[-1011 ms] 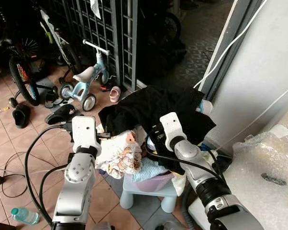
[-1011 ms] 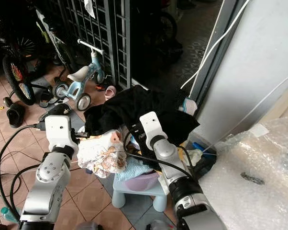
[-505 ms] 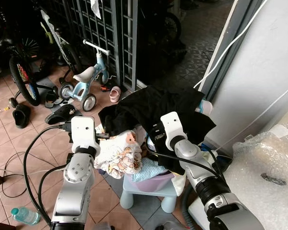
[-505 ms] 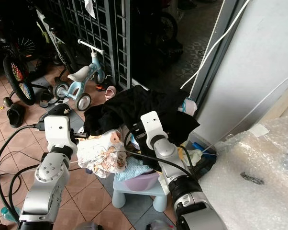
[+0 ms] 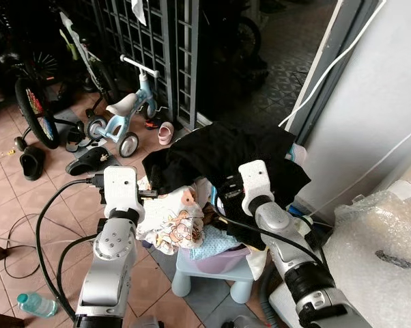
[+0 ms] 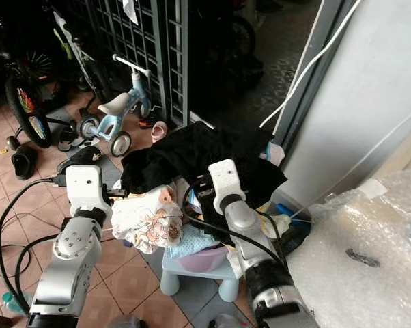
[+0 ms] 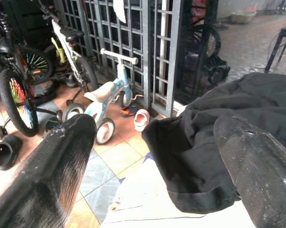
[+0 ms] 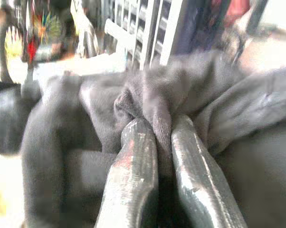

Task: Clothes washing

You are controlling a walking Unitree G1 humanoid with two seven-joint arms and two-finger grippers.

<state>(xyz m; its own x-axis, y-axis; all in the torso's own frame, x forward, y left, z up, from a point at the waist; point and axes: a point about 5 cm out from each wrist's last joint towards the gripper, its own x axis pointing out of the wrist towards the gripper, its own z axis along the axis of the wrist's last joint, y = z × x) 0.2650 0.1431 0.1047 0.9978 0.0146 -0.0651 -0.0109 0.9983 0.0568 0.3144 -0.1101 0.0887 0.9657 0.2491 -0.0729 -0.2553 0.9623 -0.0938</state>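
a white wall (image 5: 369, 102) rises on the right, with a sheet of bubble wrap (image 5: 379, 260) spread low at the near right, and a dark metal grille (image 5: 158, 48) stands at the far left over a tiled floor (image 5: 14, 205). a bicycle (image 5: 35, 96) leans at the far left, and a pale blue balance bike (image 5: 127, 116) stands just in front of the grille with dark sandals (image 5: 31, 160) on the tiles near it. in the middle a heap of laundry sits in a purple basin (image 5: 216, 258) on a small pale blue stool (image 5: 212, 277). the black garment (image 5: 219, 154) is draped over the top of the heap, above a white cartoon-print cloth (image 5: 171, 222) that hangs off its left side. the right gripper (image 8: 157, 142) is pressed together on a bunched fold of the black garment, cloth squeezed between its two fingers (image 8: 133, 171). the left gripper (image 7: 152, 156) is spread wide, just left of the garment's hanging edge and above the white cloth, holding nothing. a clear bottle with a green cap (image 5: 35, 305) lies on the floor at the near left.
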